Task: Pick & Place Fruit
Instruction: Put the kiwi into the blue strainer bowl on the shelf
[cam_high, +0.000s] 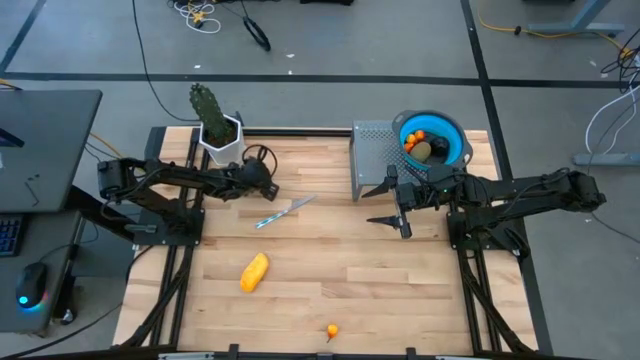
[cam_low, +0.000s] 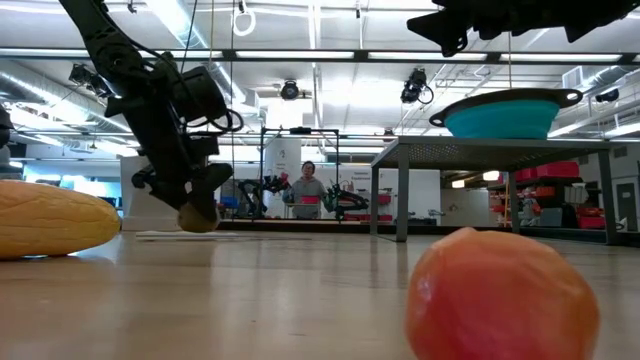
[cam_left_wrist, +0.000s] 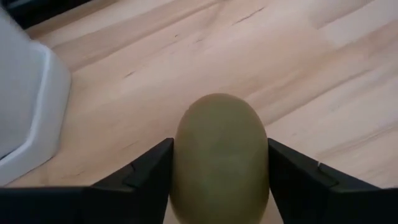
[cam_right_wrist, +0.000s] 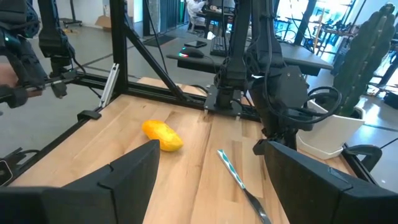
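On the pale wood bench (cam_high: 380, 270), concrete floor around it, the left gripper (cam_high: 268, 187) reaches low beside the white pot (cam_high: 221, 140), fingers flanking an olive-green fruit (cam_left_wrist: 219, 155); the right gripper (cam_high: 398, 207) hangs open

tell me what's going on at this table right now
The left gripper is down on the wooden table near the white cactus pot, its jaws on either side of an olive-green oval toy fruit. The right gripper hangs open beside the grey stand carrying a blue bowl that already holds some fruit. A yellow oblong fruit, a tiny orange one and a silver-bladed knife lie on the table.
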